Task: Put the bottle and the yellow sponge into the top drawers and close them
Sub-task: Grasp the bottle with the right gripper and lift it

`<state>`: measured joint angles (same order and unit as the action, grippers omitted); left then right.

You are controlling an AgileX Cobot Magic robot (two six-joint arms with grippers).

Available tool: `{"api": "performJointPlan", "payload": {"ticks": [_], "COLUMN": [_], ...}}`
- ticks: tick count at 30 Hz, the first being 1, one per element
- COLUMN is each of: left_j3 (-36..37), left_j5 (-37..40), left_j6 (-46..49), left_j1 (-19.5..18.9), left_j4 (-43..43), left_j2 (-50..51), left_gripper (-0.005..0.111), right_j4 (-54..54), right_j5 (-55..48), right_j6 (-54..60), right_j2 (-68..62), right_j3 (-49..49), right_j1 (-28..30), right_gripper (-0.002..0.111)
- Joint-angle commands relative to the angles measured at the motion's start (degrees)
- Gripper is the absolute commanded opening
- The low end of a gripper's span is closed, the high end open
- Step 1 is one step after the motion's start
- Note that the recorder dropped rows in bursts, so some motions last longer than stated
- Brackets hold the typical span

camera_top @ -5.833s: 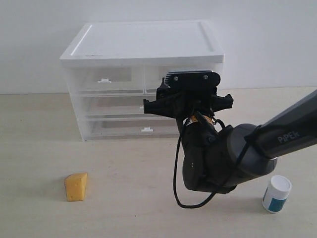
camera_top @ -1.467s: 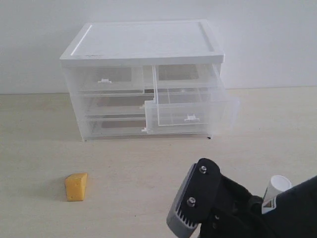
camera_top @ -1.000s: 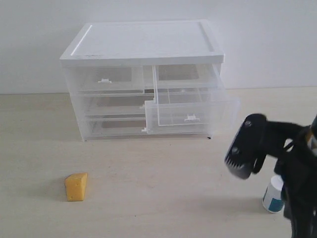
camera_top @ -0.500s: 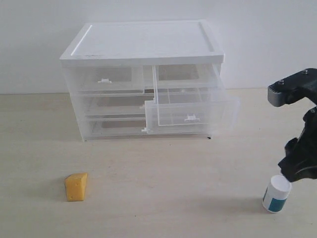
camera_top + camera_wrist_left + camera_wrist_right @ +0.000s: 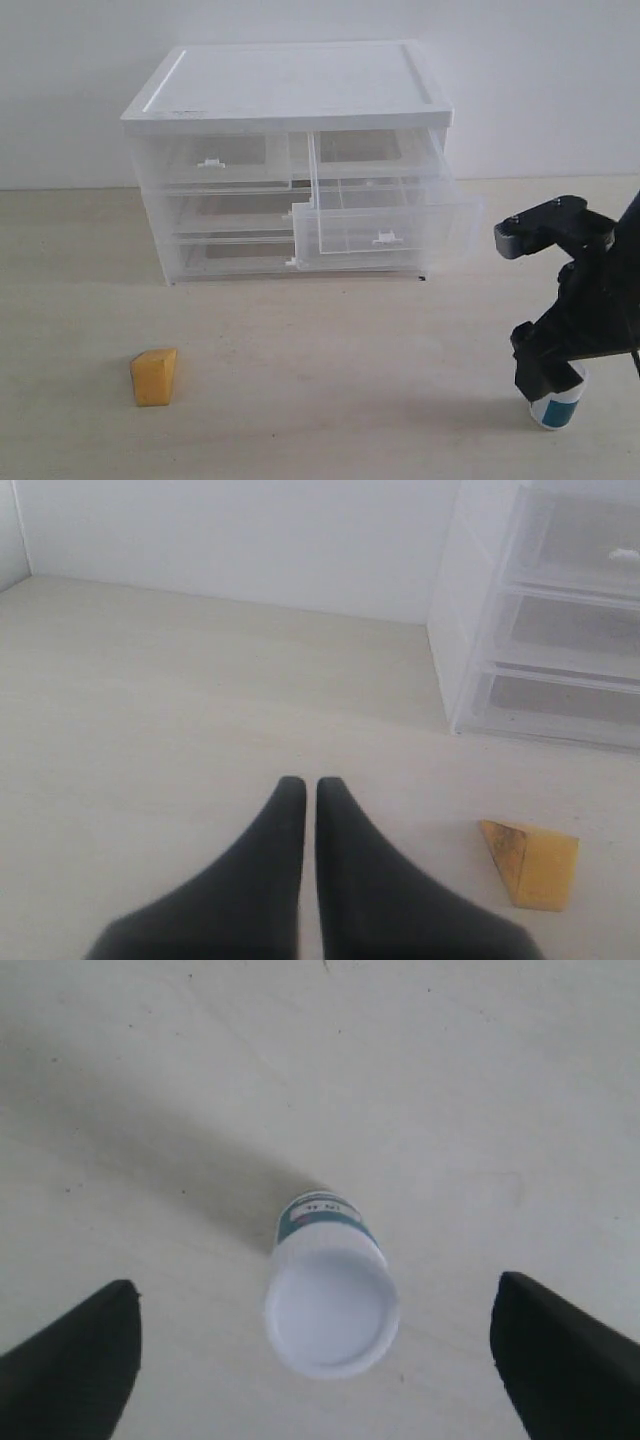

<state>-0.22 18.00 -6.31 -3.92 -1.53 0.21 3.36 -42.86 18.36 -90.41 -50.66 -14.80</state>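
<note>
Exterior view: the bottle (image 5: 556, 410) stands upright near the table's (image 5: 330, 380) front right corner, with the right jaws straight above it. Right wrist view: its cap faces up, centred between the wide-spread right jaws. Left wrist view: the left jaws are pressed together, empty.

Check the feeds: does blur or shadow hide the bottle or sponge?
Right wrist view: bottle sharp, soft shadow beside it, right pincer blurred. Left wrist view: yellow sponge clear, left pincer soft-focus. Exterior view: even light, right pincer partly hides the bottle.
</note>
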Motion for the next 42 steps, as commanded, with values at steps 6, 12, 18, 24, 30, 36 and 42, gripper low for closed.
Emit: {"api": "performJointPlan", "payload": {"ticks": [6, 12, 18, 24, 30, 36, 42], "left_j3": [0.2, 0.2, 0.2, 0.2, 0.2, 0.2, 0.2], "left_j5": [-0.4, -0.4, -0.4, -0.4, -0.4, -0.4, -0.4], "left_j6": [-0.1, -0.1, -0.1, -0.1, -0.1, -0.1, -0.1], "left_j1": [-0.1, -0.1, -0.1, -0.1, -0.1, -0.1, -0.1], "left_j4": [0.1, 0.1, 0.1, 0.1, 0.1, 0.1, 0.1], "left_j2": [-0.2, -0.2, -0.2, -0.2, -0.2, -0.2, -0.2], "left_gripper": [0.004, 0.004, 0.004, 0.004, 0.004, 0.004, 0.004], "right_j4": [-1.6, -1.6, -1.7, -2.2, -2.3, -2.3, 2.0], "right_j5": [4.5, 6.6, 4.9, 4.0, -3.5, -12.8, -25.7], "right_j6": [-0.2, -1.2, -1.5, -1.3, -1.3, -1.3, 1.2], "right_j2": [-6.2, -7.2, -7.5, -7.4, -7.0, -1.2, 11.4], "right_j3": [0.0, 0.0, 0.0, 0.0, -2.4, -5.6, -16.0], "right_j1": [0.5, 0.5, 0.5, 0.5, 0.5, 0.5, 0.5], "right_gripper": [0.084, 0.067, 0.039, 0.0, 0.0, 0.0, 0.0]}}
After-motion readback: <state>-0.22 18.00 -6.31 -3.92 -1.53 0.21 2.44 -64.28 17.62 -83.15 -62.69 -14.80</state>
